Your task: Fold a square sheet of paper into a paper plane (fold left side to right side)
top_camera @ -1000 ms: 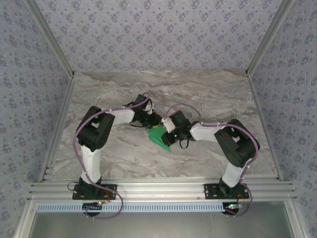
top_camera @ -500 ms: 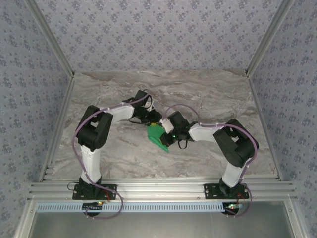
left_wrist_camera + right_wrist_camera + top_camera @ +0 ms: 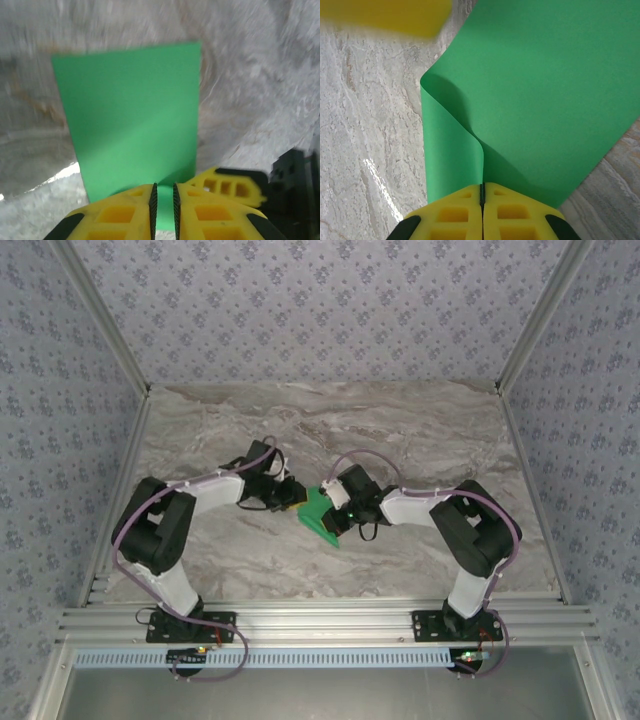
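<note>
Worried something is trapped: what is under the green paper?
The marble table runs up to the square sheet of paper, whose raised edge the right tool pinches. Whatever lies beneath the sheet is covered.

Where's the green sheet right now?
In the top view the square sheet of paper lies near the middle of the table, between the arms; the right gripper pinches a curled-up edge, and the left gripper is at its left edge.

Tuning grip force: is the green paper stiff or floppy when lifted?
Likely floppy: the paper bows into a soft curl by the right gripper pinching it. Probably light; a push may buckle it rather than slide it on the table.
</note>
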